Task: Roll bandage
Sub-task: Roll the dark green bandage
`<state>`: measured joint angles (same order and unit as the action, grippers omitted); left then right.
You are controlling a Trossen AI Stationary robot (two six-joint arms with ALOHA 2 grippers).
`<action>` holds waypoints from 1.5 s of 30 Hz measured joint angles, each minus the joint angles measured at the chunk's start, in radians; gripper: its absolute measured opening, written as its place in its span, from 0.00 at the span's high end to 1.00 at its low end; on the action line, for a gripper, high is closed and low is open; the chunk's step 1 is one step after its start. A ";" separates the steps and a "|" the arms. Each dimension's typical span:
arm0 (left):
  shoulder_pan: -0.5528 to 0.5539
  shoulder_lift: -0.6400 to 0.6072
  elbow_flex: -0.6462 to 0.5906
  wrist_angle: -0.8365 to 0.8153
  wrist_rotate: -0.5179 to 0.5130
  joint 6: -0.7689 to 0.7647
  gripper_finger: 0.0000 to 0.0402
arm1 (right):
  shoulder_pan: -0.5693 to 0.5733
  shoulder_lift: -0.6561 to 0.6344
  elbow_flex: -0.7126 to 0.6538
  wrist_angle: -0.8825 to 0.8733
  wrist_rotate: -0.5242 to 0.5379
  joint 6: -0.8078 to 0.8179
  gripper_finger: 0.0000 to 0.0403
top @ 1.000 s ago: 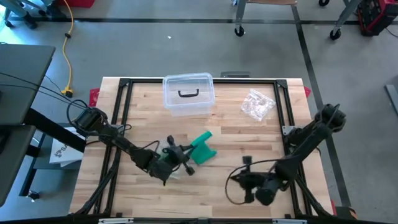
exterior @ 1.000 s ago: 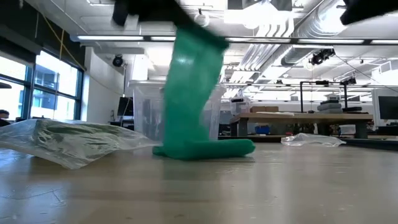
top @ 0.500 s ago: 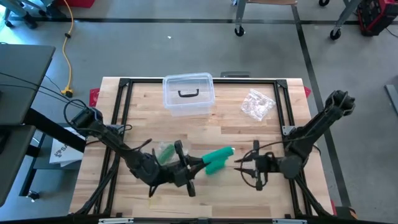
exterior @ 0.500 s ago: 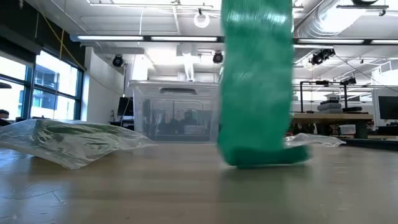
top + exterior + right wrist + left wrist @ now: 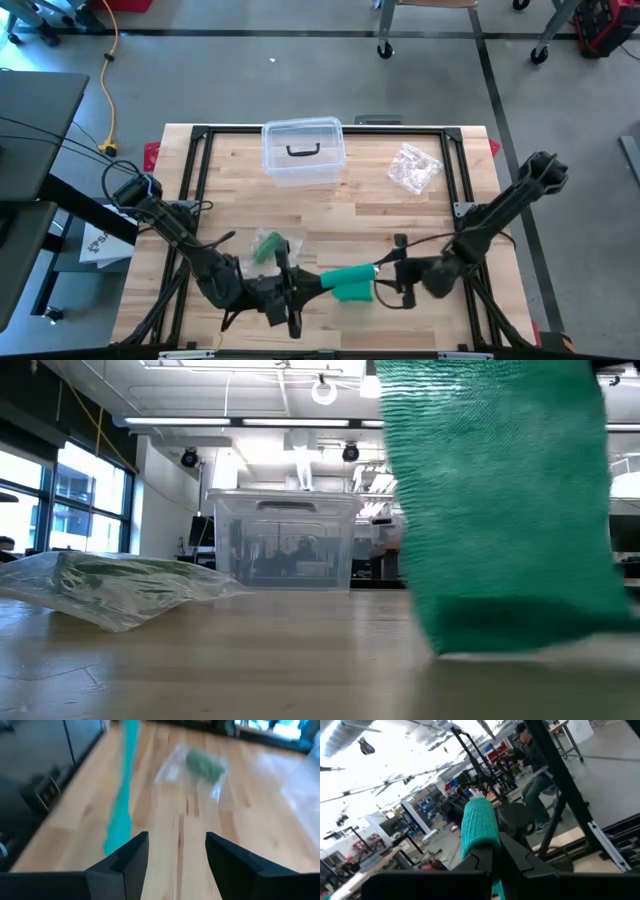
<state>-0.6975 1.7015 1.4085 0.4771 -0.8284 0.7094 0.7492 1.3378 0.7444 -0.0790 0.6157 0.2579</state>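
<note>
Near the table's point(image 5: 420, 215) front edge, left gripper point(image 5: 305, 287) pinches the green bandage point(image 5: 348, 283); right gripper point(image 5: 385, 283) spread beside it.

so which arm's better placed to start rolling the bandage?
Probably the left. Its claw is shut on the green bandage, lifted near the table's front edge. The right claw is open beside the strip's other end, gripping nothing.

Two dark, slim jointed arms with black cables looped along links; right gripper's point(image 5: 172, 855) fingers broad, black, wedge-shaped.
</note>
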 joint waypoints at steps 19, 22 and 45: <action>0.011 0.000 0.000 -0.018 -0.073 -0.016 0.99 | 0.042 0.345 -0.001 0.249 -0.381 0.095 0.56; 0.018 0.000 0.000 -0.018 -0.075 -0.028 0.99 | 0.030 0.354 -0.001 0.355 -0.381 0.055 0.60; 0.074 0.000 0.000 -0.100 -0.076 -0.168 0.99 | -0.128 0.536 0.094 0.189 -0.221 0.156 0.76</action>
<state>-0.6239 1.7020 1.4082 0.3770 -0.9044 0.5415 0.6212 1.8742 0.8383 0.1103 0.3944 0.4142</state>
